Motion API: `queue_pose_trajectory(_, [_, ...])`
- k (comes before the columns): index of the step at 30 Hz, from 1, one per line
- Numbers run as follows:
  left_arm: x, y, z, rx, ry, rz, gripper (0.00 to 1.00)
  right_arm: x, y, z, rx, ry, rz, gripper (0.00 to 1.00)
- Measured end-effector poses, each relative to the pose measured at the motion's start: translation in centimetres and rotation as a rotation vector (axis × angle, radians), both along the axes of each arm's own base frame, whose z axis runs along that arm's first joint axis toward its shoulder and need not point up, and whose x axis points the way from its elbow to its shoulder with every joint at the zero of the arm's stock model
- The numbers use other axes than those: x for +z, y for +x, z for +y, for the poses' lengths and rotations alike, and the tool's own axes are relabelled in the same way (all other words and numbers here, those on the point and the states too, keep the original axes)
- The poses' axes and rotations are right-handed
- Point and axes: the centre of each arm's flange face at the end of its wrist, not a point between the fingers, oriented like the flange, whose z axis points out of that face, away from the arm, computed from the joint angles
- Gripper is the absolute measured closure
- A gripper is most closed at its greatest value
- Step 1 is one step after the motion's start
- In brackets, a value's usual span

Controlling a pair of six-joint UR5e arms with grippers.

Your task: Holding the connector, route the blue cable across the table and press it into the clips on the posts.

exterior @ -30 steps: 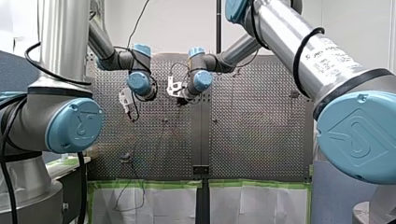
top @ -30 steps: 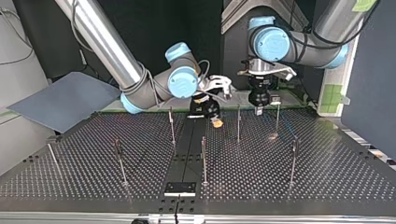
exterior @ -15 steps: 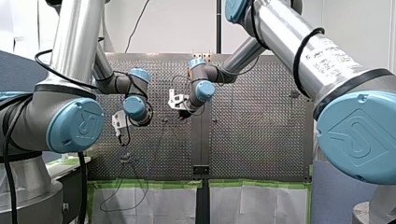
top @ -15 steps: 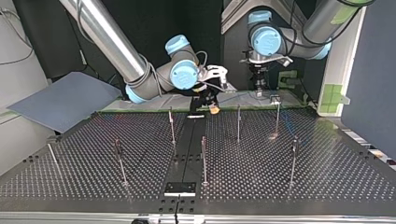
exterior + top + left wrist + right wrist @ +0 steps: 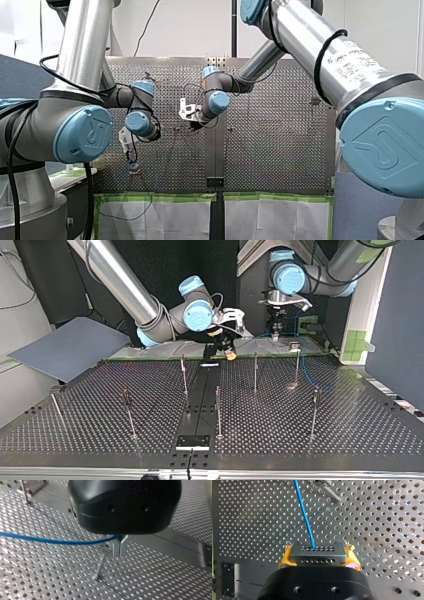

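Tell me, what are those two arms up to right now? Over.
Right gripper shut on the connector. Left gripper shut on the blue cable. Nothing but the posts seen in the way.

- My left arm (image 5: 80, 75) is holding its wrist low over the table (image 5: 280, 150), near a short post (image 5: 134, 169).
- My right arm (image 5: 310, 50) is hovering at the table's middle.
- A thin cable (image 5: 125, 216), probably, is drooping over the white sheets (image 5: 165, 220) below.

Connector (image 5: 317, 557) between right gripper (image 5: 317, 553) jaws; cable (image 5: 304, 515) runs ahead, beside post (image 5: 331, 493), into left gripper (image 5: 119, 552) jaws.
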Motion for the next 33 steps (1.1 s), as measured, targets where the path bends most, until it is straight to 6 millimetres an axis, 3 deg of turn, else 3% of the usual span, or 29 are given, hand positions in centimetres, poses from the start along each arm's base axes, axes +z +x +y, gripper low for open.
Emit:
queue_pose_trajectory(9, [1.8,3.1,0.0,-0.03,-0.045,-0.11,1.0,-0.3,-0.1,-0.3,-0.003,-0.001,-0.006,1.0])
queue_pose_trajectory(20, [-0.7,4.4,0.8,-0.012,-0.018,-0.083,1.0,-2.2,0.1,-0.3,0.004,0.014,0.009,1.0])
queue_pose_trajectory(33, [-0.5,6.7,1.4,-0.035,-0.027,-0.106,1.0,-2.7,-0.4,-1.9,-0.002,0.029,-0.029,1.0])
